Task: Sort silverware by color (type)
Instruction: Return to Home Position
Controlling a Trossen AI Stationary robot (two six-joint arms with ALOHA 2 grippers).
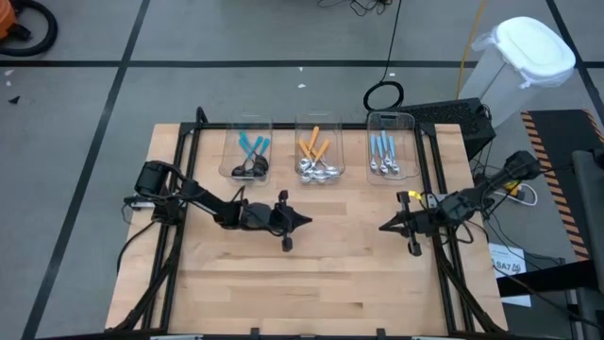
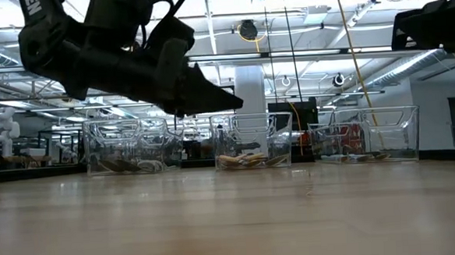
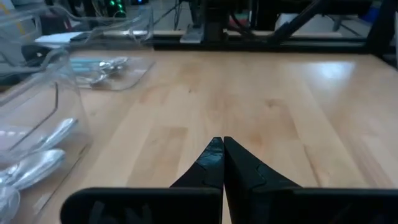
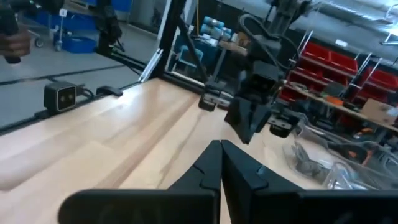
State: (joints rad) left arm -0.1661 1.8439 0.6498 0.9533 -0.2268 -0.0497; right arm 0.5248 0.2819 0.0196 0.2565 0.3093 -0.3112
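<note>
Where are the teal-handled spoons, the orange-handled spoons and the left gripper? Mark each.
teal-handled spoons (image 1: 250, 150): high view, on a teal handle.
orange-handled spoons (image 1: 309, 145): high view, on an orange handle.
left gripper (image 1: 307, 221): high view, at its fingertips.

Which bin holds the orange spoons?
The middle bin: orange spoons with silver bowls. The left bin holds teal spoons, the right bin light-blue spoons.
</note>
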